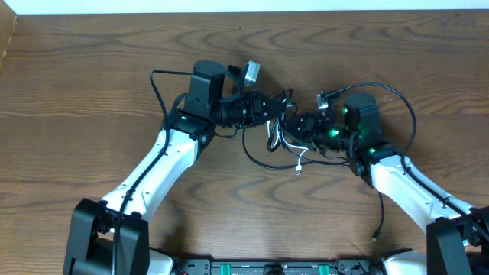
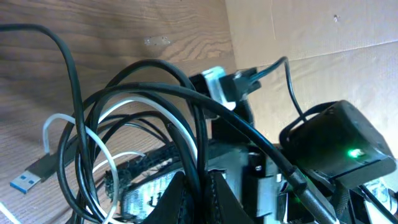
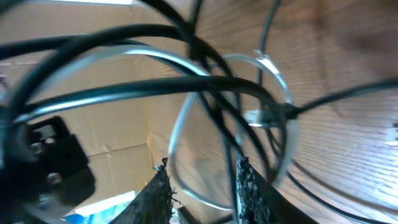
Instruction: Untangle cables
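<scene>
Wooden table (image 1: 92, 69). The cables (image 1: 284, 137) bunch at centre, between both grippers. Left gripper (image 2: 198, 190) is clenched on black strands. Right gripper (image 3: 202, 186) stands parted, strands loose between its fingers. Both arms equally near.

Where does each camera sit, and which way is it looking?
Overhead: above the table, looking straight down. It shows the left arm and right arm, with the left gripper and right gripper meeting at the cables.
Left wrist: on the left arm, looking along its shut fingers at the cables and the right arm's camera.
Right wrist: on the right arm, looking past its open fingers through cable loops.
Shared: both wrist views see the same cables, from opposite sides.
</scene>
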Action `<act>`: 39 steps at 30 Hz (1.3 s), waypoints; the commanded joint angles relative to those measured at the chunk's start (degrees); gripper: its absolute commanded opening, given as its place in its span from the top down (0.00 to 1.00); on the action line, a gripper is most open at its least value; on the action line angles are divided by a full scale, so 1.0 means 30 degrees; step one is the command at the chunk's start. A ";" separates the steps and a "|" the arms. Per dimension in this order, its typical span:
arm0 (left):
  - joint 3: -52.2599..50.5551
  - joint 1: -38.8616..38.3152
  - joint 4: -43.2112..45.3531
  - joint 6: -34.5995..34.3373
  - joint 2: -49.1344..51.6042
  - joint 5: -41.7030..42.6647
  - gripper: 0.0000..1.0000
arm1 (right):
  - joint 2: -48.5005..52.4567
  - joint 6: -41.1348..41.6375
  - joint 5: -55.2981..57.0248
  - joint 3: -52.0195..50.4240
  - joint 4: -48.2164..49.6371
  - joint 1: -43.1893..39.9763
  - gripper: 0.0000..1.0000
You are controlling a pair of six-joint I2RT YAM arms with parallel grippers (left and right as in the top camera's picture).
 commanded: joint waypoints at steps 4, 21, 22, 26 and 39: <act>0.0189 0.0007 0.0087 0.0576 0.0066 0.0022 0.92 | 0.0117 0.1559 -0.1137 0.0095 0.0568 0.0168 0.69; 0.0189 0.0015 0.0109 -0.0131 0.0066 0.0838 0.94 | 0.0299 -0.3381 0.3235 0.0095 0.0248 0.0867 0.99; 0.0189 0.0015 0.0109 0.0044 0.0066 0.0699 0.92 | 0.0299 -0.3672 0.2732 0.0095 0.0058 0.0481 0.99; 0.0189 0.0015 0.0095 0.1326 0.0066 0.0102 0.83 | 0.0299 -0.6135 -0.0627 0.0095 -0.0153 -0.1086 0.99; 0.0189 -0.0124 -0.3657 0.1370 0.0066 -0.5377 0.33 | 0.0299 -0.9581 -0.9027 0.0095 -0.0998 -0.4182 0.99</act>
